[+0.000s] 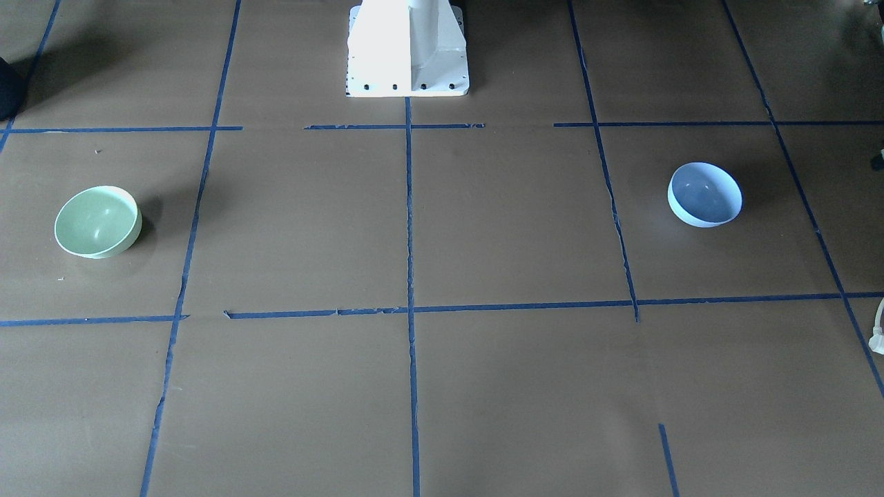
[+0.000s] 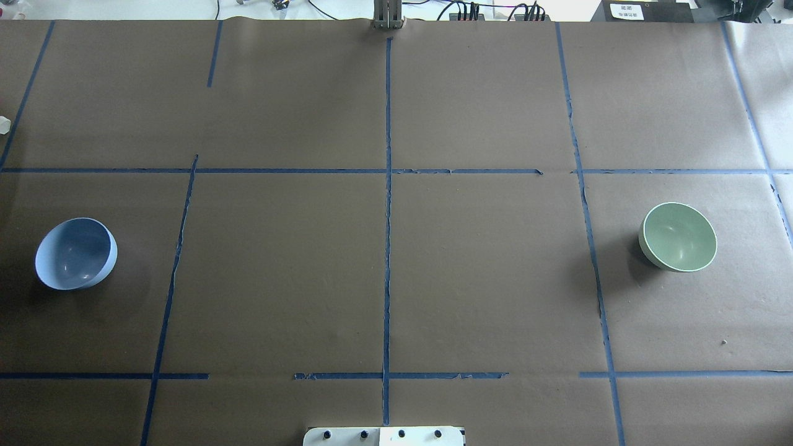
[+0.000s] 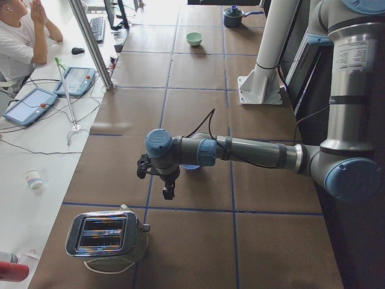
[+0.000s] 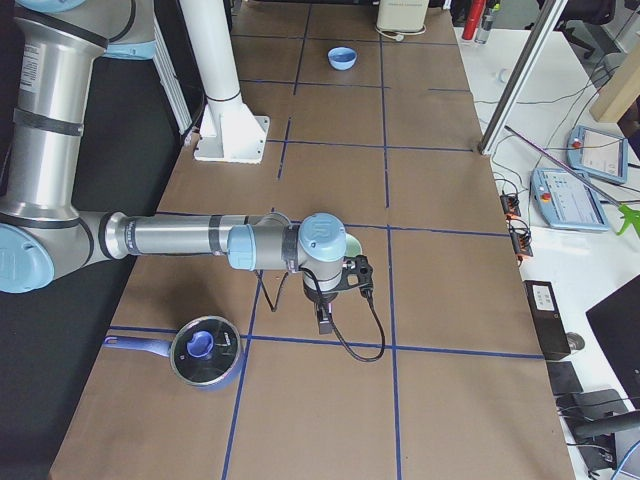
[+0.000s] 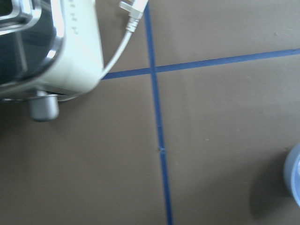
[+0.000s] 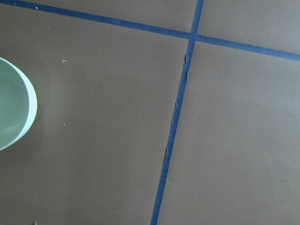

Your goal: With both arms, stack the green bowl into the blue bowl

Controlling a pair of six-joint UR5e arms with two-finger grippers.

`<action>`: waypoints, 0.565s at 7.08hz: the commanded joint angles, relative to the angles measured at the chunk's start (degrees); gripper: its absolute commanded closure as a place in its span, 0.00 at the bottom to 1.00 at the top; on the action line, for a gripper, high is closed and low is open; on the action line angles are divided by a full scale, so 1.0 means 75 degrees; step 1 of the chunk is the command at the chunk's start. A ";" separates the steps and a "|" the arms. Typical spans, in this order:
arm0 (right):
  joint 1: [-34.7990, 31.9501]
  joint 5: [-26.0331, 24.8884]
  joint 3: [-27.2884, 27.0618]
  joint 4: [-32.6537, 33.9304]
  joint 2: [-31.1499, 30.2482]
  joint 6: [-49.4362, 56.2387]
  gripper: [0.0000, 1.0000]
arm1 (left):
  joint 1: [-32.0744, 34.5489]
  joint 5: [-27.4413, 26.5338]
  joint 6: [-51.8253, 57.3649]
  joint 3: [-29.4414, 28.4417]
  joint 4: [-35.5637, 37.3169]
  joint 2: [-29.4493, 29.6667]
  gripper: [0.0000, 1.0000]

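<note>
The green bowl (image 2: 678,237) stands upright on the table's right side; it also shows in the front view (image 1: 98,221) and as a rim at the right wrist view's left edge (image 6: 14,110). The blue bowl (image 2: 76,253) stands upright on the left side; it also shows in the front view (image 1: 704,194) and at the left wrist view's right edge (image 5: 294,180). My left gripper (image 3: 168,188) points down beside the blue bowl. My right gripper (image 4: 325,318) points down beside the green bowl. Both show only in side views, and both are open.
A silver toaster (image 3: 108,233) with a white cord stands near my left gripper and fills the left wrist view's top left (image 5: 42,47). A blue pot with a glass lid (image 4: 205,350) sits near my right gripper. The white pedestal (image 1: 407,48) stands at the table's robot side.
</note>
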State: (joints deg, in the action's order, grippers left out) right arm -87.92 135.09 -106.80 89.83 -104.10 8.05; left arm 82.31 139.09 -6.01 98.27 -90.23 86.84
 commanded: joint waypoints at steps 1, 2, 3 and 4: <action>0.0062 0.0081 0.0002 -0.0188 -0.0042 0.0028 0.00 | -0.1475 -0.0109 -0.2933 -0.0106 -0.2441 -0.0363 0.00; 0.0074 0.0093 0.0002 -0.0269 -0.0053 0.0029 0.00 | -0.2190 -0.0390 -0.3957 -0.0142 -0.3161 -0.0469 0.00; 0.0109 0.0093 0.0013 -0.0270 -0.0054 0.0006 0.00 | -0.2603 -0.0508 -0.4223 -0.0420 -0.3400 -0.0505 0.00; 0.0110 0.0093 0.0013 -0.0259 -0.0054 -0.0041 0.00 | -0.2956 -0.0510 -0.4272 -0.0644 -0.3623 -0.0505 0.00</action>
State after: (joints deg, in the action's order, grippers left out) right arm -87.21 135.77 -106.73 87.91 -104.49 8.06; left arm 63.85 135.81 -35.85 95.36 -114.64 83.28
